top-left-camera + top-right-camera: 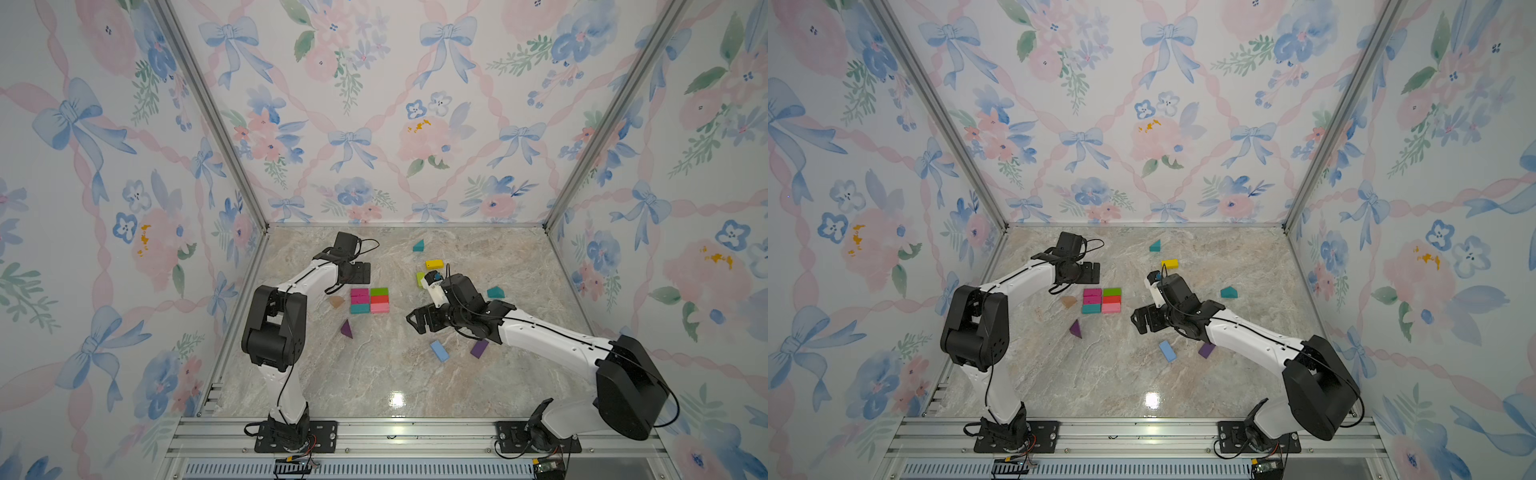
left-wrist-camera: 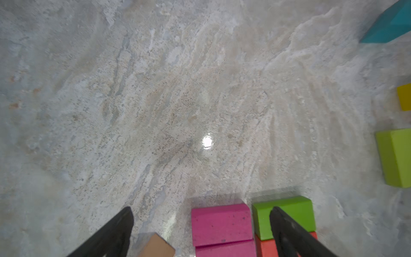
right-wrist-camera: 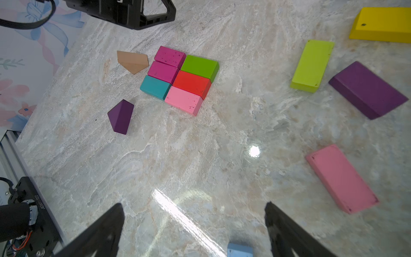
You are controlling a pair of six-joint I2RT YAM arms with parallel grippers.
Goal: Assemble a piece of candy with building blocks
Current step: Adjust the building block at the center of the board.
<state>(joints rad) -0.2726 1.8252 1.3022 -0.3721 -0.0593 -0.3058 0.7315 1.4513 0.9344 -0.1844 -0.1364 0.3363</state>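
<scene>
Six multicoloured matte rectangular building blocks (image 1: 369, 300) packed mid-worktop (image 1: 374, 386). Just left: tan triangular prism (image 1: 336, 301); nearer: purple prism (image 1: 346, 329). Both apart: left jaws over far edge, right jaws empty, to the right.

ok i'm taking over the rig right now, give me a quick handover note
Left gripper: open, empty, over the far edge of the six-brick block.
Right gripper: open, empty, near the blue brick.
Done: six-brick block packed two by three, with magenta, magenta, teal beside green, red, pink.
Tan prism lies just off its magenta side; purple prism is loose, nearer the arm bases.
Loose on the right arm's side: back teal prism, yellow brick, lime brick, second teal prism, purple brick, pink brick.
Left: probably set prisms against both ends as wrapper twists.
</scene>
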